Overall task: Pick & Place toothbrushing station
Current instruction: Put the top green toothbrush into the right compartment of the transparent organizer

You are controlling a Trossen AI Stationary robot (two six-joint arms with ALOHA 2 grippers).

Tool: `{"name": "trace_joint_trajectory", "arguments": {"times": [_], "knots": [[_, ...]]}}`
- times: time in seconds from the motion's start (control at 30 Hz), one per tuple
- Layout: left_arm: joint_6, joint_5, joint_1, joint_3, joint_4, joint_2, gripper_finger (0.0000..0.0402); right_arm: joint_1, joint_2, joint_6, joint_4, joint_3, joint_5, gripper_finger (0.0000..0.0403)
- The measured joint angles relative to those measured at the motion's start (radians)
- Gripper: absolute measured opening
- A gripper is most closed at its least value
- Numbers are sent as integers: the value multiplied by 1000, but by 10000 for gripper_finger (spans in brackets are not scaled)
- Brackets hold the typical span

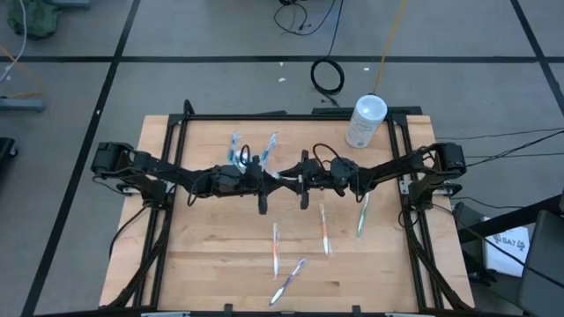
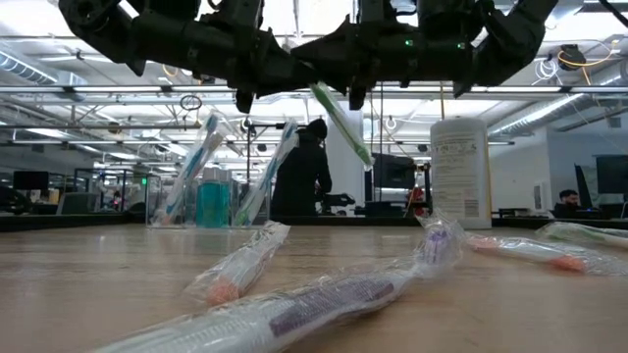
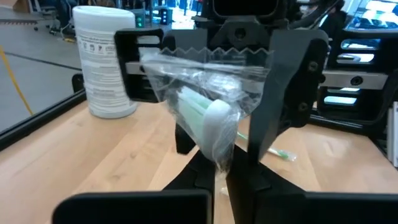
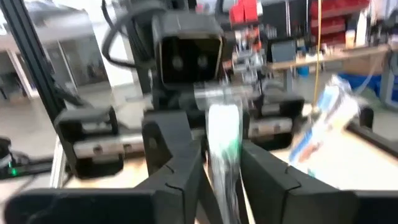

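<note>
A green toothbrush in a clear wrapper (image 1: 284, 176) hangs in mid-air over the table's middle, between my two grippers, and slants down in the low view (image 2: 343, 123). My left gripper (image 1: 264, 180) and my right gripper (image 1: 304, 180) face each other, the left shut on it and the right opening. The see-through cup (image 1: 240, 157) stands on the table just beyond my left gripper. Two blue wrapped toothbrushes lean in it (image 2: 211, 201). My left gripper (image 3: 216, 177) pinches the wrapped toothbrush between its two fingers at its thick white-and-green end (image 3: 217, 146). It comes level from the table's left. The toothbrush is clear of the table. My right gripper (image 4: 222, 168) has the wrapped toothbrush (image 4: 224, 140) between its two fingers. It comes level from the table's right, along the brush. The wrapper's crimped end (image 3: 205, 55) lies between its fingers. The brush is lifted clear and tilted.
A white canister (image 1: 366, 121) stands at the table's far right. Several wrapped toothbrushes lie on the wood near the middle and front: (image 1: 276, 246), (image 1: 324, 231), (image 1: 361, 216), (image 1: 289, 280). A black frame (image 1: 176, 123) borders the table. A person (image 2: 304, 172) stands in the room behind.
</note>
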Motion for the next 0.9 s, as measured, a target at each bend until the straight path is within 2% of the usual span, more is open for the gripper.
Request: {"name": "trace_joint_trajectory", "arguments": {"times": [0.13, 0.23, 0.47, 0.73, 0.9], "knots": [[-3, -8, 7, 0, -6, 0, 23, -2, -71, -7, -135, 1, 1, 136], [-2, -6, 19, 0, -53, -21, 11, -1, -128, -32, -260, 0, 1, 152], [-67, -45, 87, 0, -326, -220, 19, -3, -242, -37, -517, 0, 0, 161], [-73, -49, 159, 0, -595, -518, 10, -3, -254, -37, -538, 0, 1, 156], [-117, -50, 205, 1, -800, -634, 11, -12, -254, -38, -543, 0, 3, 157]]}}
